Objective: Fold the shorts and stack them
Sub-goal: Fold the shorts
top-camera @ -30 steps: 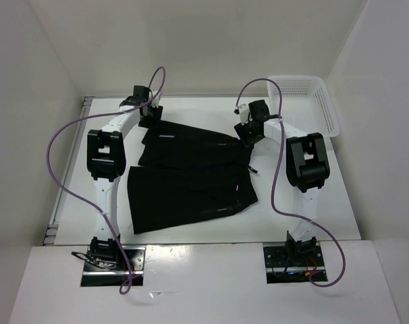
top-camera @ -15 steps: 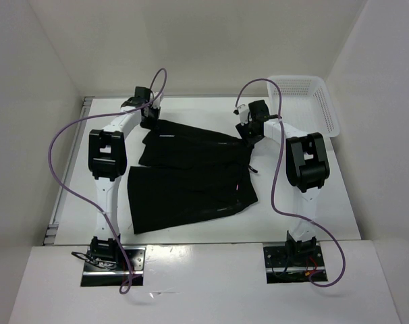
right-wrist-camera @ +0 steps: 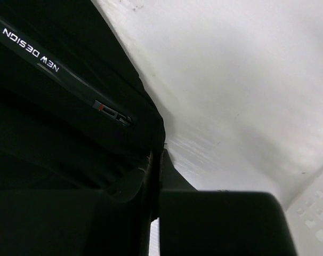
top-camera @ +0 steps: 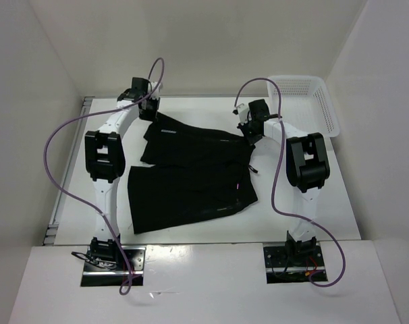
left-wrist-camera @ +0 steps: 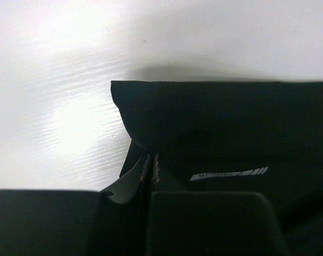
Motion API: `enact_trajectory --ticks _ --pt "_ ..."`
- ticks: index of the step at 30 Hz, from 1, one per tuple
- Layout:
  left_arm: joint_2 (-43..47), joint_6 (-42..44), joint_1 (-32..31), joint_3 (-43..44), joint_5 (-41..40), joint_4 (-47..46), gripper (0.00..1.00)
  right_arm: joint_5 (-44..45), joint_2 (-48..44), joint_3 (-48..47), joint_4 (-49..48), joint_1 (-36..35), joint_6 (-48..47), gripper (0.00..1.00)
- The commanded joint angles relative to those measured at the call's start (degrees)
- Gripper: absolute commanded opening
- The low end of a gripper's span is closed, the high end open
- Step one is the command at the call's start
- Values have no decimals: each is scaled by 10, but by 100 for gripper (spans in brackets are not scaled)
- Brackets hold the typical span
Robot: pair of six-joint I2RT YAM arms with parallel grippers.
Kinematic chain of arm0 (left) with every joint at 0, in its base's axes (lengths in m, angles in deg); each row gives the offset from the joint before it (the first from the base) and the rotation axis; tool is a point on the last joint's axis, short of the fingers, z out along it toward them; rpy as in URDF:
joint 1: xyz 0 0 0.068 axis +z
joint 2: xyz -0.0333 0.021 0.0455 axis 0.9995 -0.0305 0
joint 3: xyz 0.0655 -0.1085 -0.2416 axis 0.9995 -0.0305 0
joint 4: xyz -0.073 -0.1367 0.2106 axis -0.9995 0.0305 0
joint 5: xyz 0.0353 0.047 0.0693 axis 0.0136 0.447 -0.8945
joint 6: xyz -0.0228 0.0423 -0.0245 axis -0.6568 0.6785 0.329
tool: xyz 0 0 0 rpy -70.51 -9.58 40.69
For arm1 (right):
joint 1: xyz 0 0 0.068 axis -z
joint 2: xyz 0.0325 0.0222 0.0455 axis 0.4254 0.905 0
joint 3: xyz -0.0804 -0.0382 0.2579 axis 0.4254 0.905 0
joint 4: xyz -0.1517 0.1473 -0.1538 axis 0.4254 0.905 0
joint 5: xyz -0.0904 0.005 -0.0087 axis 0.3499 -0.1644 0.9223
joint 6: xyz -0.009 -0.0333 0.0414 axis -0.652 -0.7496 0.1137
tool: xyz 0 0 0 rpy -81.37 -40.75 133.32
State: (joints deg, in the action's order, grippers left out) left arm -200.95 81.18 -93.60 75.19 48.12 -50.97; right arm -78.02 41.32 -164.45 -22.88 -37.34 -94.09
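Top external view: item, 1 pr black shorts [top-camera: 191, 179], spread on table [top-camera: 306, 202], lying left of the white mesh basket [top-camera: 322, 101] and nearer the arm bases than it. The long axis runs side to side, pointing roughly toward the basket. L gripper [top-camera: 149, 112] is at the far corner of the shorts, the end farthest from basket. In the left wrist view its jaws are pinched together on a fold of black fabric, with a pale logo mark [left-wrist-camera: 229, 174] just beyond. R gripper [top-camera: 249, 132] is at the other far corner, the end nearest the basket and apart from its wall. In the right wrist view its jaws are likewise clamped on the fabric edge, with white lettering [right-wrist-camera: 31, 50] on the cloth beside them and a bit of basket mesh at the frame's lower corner. Key relation: the bulk of the garment lies on the arm-base side of both grippers, so each arm holds its own corner, neither nearer overall. Est. next move: carry the far edge toward the near edge, both ends level. Risk: uneven pull skews the fold.
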Motion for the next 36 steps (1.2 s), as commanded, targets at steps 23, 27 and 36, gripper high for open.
enact_trajectory --ticks 23,27,36 --pt "292 3 99 -114 111 111 0 2 -223 9 56 -34 -116 0" --pt "367 3 99 -245 139 116 0 -17 -272 91 70 -51 -138 0" --pt "556 3 85 -456 138 168 0 -23 -402 220 76 -116 -194 0"
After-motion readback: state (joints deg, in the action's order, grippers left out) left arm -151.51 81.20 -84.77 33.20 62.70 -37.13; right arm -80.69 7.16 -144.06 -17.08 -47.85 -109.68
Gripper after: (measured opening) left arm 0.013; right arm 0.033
